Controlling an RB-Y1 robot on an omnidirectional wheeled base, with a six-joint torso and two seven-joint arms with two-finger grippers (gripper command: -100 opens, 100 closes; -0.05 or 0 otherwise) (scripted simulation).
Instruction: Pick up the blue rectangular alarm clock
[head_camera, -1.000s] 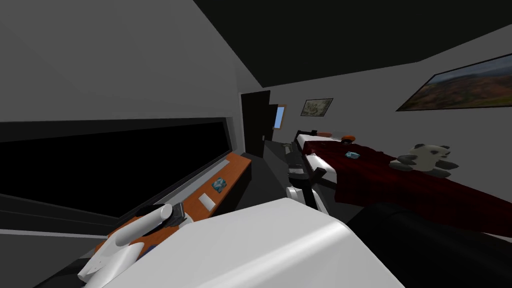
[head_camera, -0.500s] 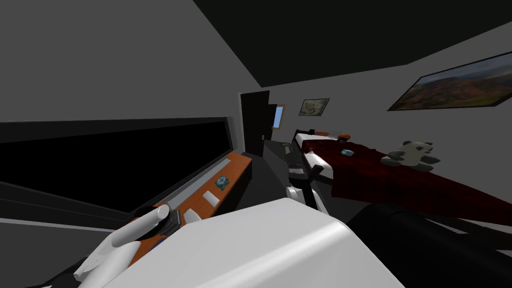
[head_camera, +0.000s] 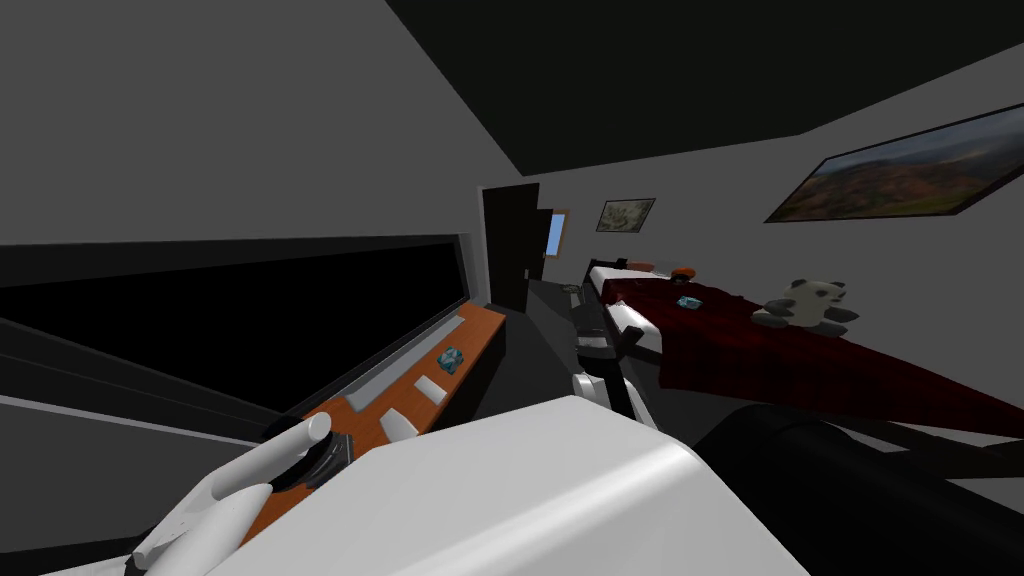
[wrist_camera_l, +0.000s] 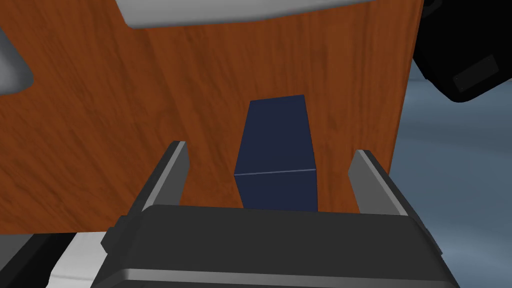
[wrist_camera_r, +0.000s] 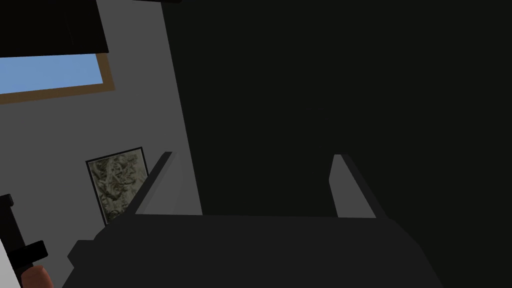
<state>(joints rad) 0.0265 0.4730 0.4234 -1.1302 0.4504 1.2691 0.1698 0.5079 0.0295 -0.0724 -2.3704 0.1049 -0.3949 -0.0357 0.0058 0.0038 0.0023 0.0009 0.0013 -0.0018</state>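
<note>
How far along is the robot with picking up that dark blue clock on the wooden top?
Done: the left gripper is lined up at the dark blue clock, which sits between its open fingers. In hand: the approach; gaps show on both sides, so nothing is gripped. To do: close on the clock and lift it off the wooden top. The right gripper is open, holding nothing.

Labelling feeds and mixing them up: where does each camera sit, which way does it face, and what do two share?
Head: on the head, facing down and forward along the wooden top; left forearm shows.
Left wrist: on the left hand, facing the dark blue clock on that top, between the open left gripper fingers.
Right wrist: on the right hand, facing off the top; right gripper open.
Shared: head and left wrist both show the wooden top.
</note>
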